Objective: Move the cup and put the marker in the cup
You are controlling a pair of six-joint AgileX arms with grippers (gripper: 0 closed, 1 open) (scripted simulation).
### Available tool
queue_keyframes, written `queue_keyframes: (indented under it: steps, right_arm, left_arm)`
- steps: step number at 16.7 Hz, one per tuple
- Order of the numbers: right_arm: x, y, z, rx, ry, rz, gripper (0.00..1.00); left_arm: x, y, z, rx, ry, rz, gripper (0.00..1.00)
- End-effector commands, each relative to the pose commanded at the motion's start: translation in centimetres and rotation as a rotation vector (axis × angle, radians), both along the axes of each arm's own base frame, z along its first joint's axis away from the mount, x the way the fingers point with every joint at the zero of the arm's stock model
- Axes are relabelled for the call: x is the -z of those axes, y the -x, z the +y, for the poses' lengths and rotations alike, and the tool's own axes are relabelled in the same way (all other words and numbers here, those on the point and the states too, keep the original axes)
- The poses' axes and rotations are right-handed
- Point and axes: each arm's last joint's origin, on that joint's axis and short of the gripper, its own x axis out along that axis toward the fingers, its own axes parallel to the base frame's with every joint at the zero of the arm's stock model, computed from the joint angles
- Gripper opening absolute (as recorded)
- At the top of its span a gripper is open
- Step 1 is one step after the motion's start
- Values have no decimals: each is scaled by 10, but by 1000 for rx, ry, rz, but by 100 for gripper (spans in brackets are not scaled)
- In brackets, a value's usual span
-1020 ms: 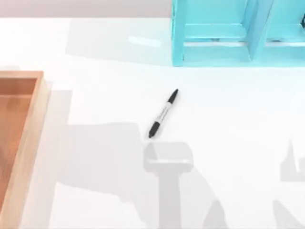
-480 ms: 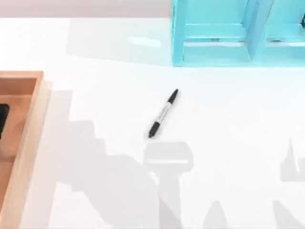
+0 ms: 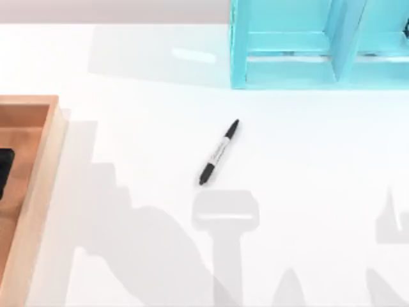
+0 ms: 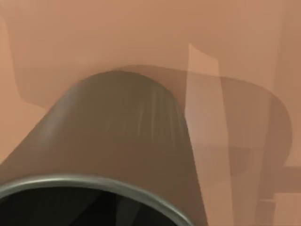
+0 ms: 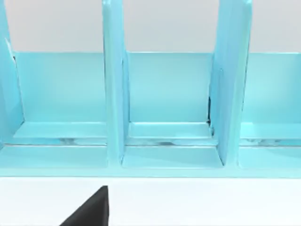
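Marker (image 3: 219, 152): one, lying flat on the white bench (image 3: 307, 166), near its middle, well right of the wooden tray (image 3: 39, 185).
Marker axis: long axis on a diagonal; one black end toward the turquoise shelf unit (image 3: 319, 45), the other black end toward the near edge and slightly toward the tray.
Cup (image 4: 117, 141): one, dark olive, seen close in the left wrist view over the tray's brown floor; rim and dark opening nearest the camera, body running away from it.
Cup vs left end effector: cup sits directly ahead of the left wrist camera; contact cannot be told.
Left end effector (image 3: 5, 174): dark piece over the tray at the left edge of the top view, well apart from the marker. Spread or pressed together: cannot tell.
Right end effector (image 5: 89, 209): a dark wedge low in the right wrist view, facing the shelf unit's open bays across a strip of bench. Finger state: cannot tell.
Counts: one marker, one cup, one tray, one shelf unit.
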Motion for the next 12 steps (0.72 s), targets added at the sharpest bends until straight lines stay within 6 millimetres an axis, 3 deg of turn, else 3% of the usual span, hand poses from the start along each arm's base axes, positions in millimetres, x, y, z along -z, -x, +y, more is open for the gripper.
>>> queue_keyframes:
  steps: [11,12]
  right_arm:
    - [0,0,0,0,0,0,100]
    - [0,0,0,0,0,0,100]
  left_arm:
    - [0,0,0,0,0,0,2]
    - [0,0,0,0,0,0,0]
